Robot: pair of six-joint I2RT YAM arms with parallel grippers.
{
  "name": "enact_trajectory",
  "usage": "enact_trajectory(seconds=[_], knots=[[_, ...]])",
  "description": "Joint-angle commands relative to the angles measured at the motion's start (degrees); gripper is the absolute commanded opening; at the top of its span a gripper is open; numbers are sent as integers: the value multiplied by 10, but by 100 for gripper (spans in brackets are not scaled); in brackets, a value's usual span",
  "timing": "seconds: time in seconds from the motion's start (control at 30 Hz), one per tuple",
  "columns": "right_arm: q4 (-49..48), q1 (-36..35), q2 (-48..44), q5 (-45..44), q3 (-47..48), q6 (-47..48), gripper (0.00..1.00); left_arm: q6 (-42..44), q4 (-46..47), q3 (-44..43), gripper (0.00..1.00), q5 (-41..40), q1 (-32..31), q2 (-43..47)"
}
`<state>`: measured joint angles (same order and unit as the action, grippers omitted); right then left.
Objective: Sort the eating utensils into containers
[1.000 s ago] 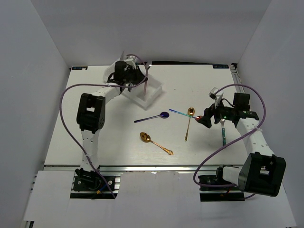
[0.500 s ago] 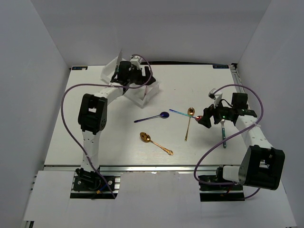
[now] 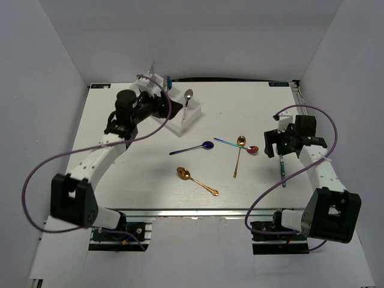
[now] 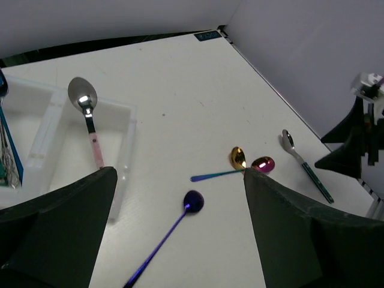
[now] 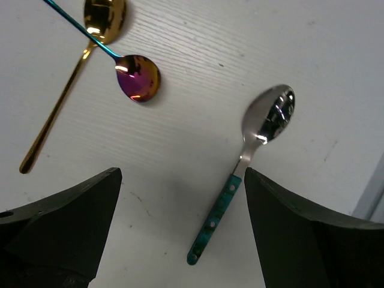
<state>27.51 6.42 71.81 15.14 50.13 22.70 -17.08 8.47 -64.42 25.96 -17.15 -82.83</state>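
Observation:
The white tray (image 3: 195,111) stands at the back left. A silver spoon with a pink handle (image 3: 186,104) lies in its right compartment (image 4: 127,141). My left gripper (image 3: 157,108) hangs open and empty high over the tray. On the table lie a dark blue spoon (image 3: 195,147), a plain gold spoon (image 3: 239,153), an iridescent spoon with a red bowl (image 3: 252,149) and an ornate gold spoon (image 3: 195,180). My right gripper (image 5: 180,174) is open above a silver spoon with a teal handle (image 5: 240,180), touching nothing.
Teal and blue utensils (image 4: 6,150) show at the edge of a left tray compartment. White walls close in the table. A metal rail (image 3: 180,211) runs along the near edge. Purple cables loop from both arms.
My left gripper opened and let the pink-handled spoon drop into the tray, then the arm drew back to the left. My right gripper shifted slightly right over the teal-handled spoon.

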Motion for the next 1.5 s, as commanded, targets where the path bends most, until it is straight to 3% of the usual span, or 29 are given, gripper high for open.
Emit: enact_trajectory(seconds=[0.0,0.13,0.3,0.77,1.03,1.3,1.4,1.47], knots=[[32,3,-26,-83,10,-35,89,-5,-10,84,98,-26,2,78],[45,3,-14,-86,-3,-37,89,-9,-46,152,98,-87,5,165],[60,3,15,-106,-19,-45,84,26,-62,207,98,-75,5,239],[81,8,100,-179,-16,-40,72,28,-65,208,98,-71,5,276],[60,40,145,-164,-10,-34,69,33,-67,210,98,-85,5,283],[27,55,187,-101,-12,-26,47,36,-70,210,98,-98,5,283],[16,55,192,-106,-12,-26,35,38,-69,211,98,-100,5,283],[10,55,195,-107,-12,-25,21,39,-69,211,98,-101,5,282]])
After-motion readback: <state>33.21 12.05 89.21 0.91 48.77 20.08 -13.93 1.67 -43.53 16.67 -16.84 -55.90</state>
